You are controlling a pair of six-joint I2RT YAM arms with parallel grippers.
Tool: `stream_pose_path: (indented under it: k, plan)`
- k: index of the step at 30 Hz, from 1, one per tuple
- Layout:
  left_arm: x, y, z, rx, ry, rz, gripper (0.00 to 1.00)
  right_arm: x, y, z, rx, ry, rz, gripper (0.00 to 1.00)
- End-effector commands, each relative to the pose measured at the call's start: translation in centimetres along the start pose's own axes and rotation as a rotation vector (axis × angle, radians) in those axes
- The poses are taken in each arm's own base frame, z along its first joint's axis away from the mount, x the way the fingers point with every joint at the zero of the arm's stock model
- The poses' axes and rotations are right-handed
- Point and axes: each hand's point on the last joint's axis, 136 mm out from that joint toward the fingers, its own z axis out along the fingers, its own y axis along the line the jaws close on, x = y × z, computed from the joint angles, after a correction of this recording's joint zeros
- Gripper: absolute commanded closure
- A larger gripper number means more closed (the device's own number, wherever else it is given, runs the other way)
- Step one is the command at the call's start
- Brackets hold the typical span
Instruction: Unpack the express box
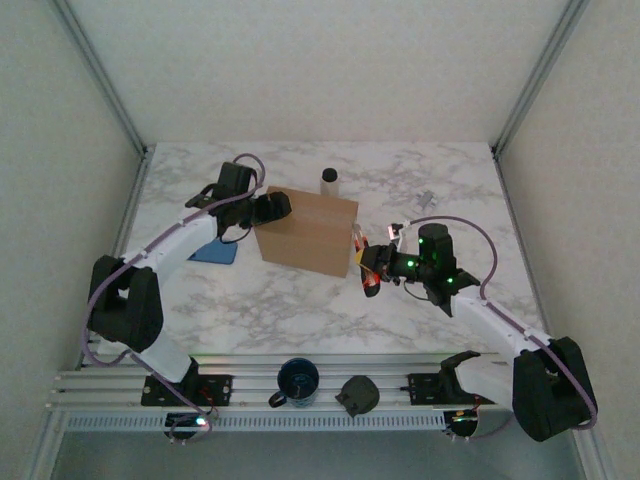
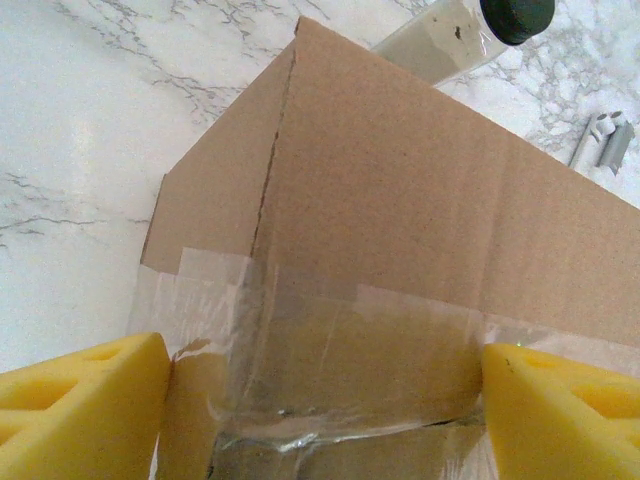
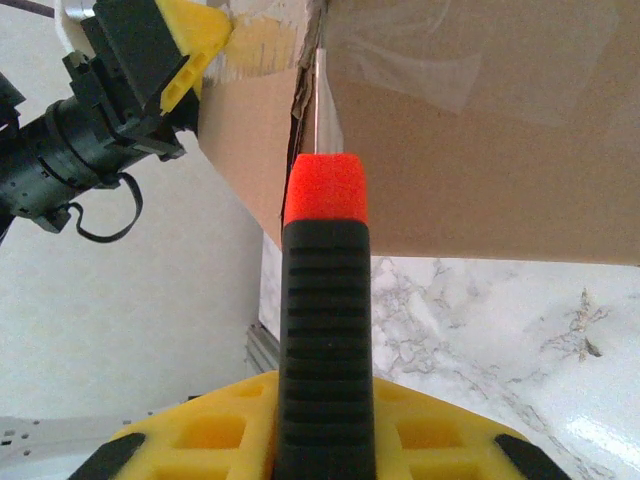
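The express box (image 1: pixel 305 232) is a brown carton sealed with clear tape (image 2: pixel 330 330), standing mid-table. My left gripper (image 1: pixel 272 208) straddles its left end, with a yellow finger pressed on each side (image 2: pixel 80 410) of the taped end. My right gripper (image 1: pixel 373 267) is shut on a knife (image 3: pixel 322 340) with a black ribbed handle and an orange-red collar. Its thin blade (image 3: pixel 317 100) points into the box's taped corner seam. In the right wrist view the left gripper (image 3: pixel 150 60) shows at the box's far corner.
A clear bottle with a black cap (image 1: pixel 329 180) stands behind the box. A blue flat item (image 1: pixel 213 252) lies to its left. A small grey piece (image 1: pixel 427 198) lies at the back right. A dark cup (image 1: pixel 298 381) and a black object (image 1: pixel 357 395) sit on the front rail.
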Motion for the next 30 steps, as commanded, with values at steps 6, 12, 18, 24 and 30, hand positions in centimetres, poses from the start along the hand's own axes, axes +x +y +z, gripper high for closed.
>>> stream_pose_path:
  k: [6, 12, 18, 24, 30]
  plan:
    - [5.2, 4.3, 2.0, -0.139, 0.170, -0.108, 0.22, 3.0, 0.5, 0.1, -0.027, 0.102, 0.027, 1.00]
    - [5.2, 4.3, 2.1, -0.138, 0.169, -0.109, 0.22, 3.4, 0.6, -0.4, -0.026, 0.095, 0.032, 1.00]
    - [5.3, 4.3, 2.2, -0.136, 0.169, -0.110, 0.22, 3.7, 0.7, -0.8, -0.022, 0.088, 0.032, 1.00]
    - [5.4, 4.2, 2.0, -0.136, 0.167, -0.103, 0.22, 3.6, 0.2, -1.1, 0.028, 0.070, 0.022, 1.00]
    - [4.2, 3.5, 1.3, -0.134, 0.147, -0.077, 0.22, 0.0, -2.5, -3.9, 0.342, -0.140, -0.029, 1.00]
